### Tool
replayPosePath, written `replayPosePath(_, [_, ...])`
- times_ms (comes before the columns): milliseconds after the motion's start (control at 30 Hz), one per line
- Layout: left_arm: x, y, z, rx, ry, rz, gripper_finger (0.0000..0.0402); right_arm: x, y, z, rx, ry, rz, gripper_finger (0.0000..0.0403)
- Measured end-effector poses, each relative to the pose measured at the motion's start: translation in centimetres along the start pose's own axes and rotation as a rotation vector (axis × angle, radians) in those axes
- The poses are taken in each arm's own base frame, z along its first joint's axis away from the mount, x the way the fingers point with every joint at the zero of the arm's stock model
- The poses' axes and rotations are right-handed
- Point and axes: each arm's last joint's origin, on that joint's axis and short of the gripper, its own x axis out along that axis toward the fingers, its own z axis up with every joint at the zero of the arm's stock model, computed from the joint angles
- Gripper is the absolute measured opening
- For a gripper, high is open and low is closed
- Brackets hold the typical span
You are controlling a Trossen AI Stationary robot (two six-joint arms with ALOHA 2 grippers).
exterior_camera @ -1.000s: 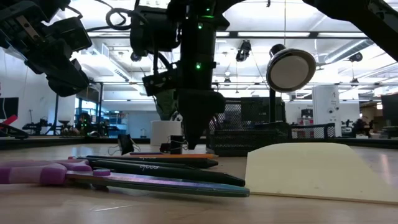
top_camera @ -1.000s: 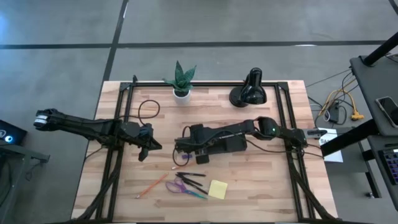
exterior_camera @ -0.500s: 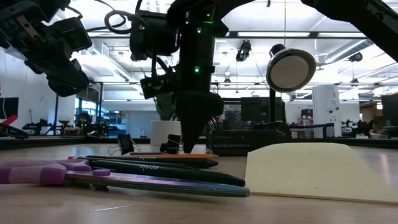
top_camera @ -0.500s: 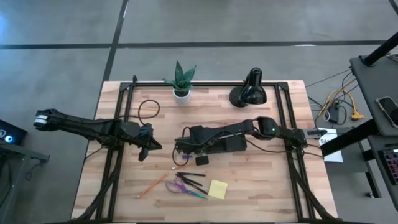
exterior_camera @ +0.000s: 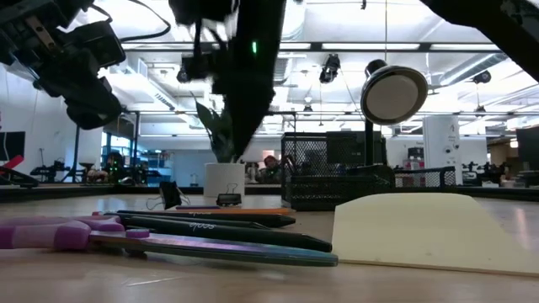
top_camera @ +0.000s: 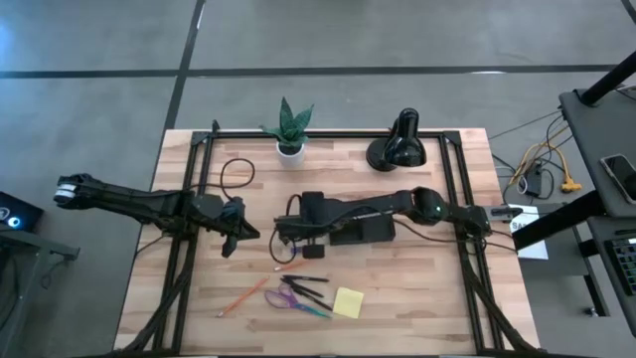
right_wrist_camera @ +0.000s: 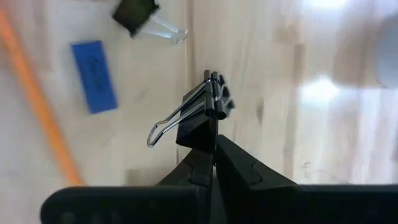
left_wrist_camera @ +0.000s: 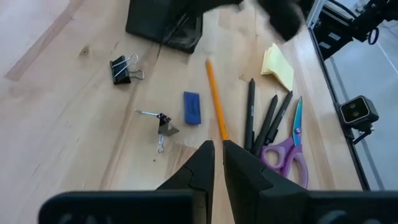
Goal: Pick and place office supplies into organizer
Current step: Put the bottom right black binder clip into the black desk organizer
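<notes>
Nothing in right gripper

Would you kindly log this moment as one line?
right gripper: shut, empty, lifted | left gripper: shut, waiting | organizer: behind right arm

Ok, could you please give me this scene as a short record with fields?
right tool: shut, empty, beside the organizer
left tool: shut, empty, over the table's left part
on table: pencil, pens, scissors, sticky pad, eraser, two clips
in organizer: cannot tell
</notes>
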Motion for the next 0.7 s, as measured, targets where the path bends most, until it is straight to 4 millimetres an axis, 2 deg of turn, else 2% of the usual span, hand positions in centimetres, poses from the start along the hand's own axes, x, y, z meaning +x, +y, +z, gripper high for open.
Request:
replayPosePath(100, [0.0, 0.0, 0.1, 0.001, -0.006, -0.003, 0.0017, -2.3, 0.4, -0.7, 0.055, 0.068, 0.015, 0.0008])
replayPosePath(200, [0.0, 0.0, 0.1, 0.008, -0.009, -0.005, 0.0017, -3.2, 1.5, -2.6, 0.091, 0.219, -0.003, 0.0008])
replayPosePath(367, [0.0, 0.0, 0.1, 0.009, -0.009, -0.005, 0.0017, -2.0, 3.7, -3.8, 0.151, 0.292, -0.009, 0.0008])
replayPosePath(467, [0.0, -0.1, 0.1, 0.008, -0.013, -0.007, 0.0017, -0.8, 3.6, -4.7, 0.243, 0.347, -0.061, 0.0008])
replayPosePath(700, [0.0, -0.1, 0.1, 0.001, -0.009, -0.008, 0.0017, 1.3, 3.0, -5.8, 0.317, 0.419, -0.134, 0.0008])
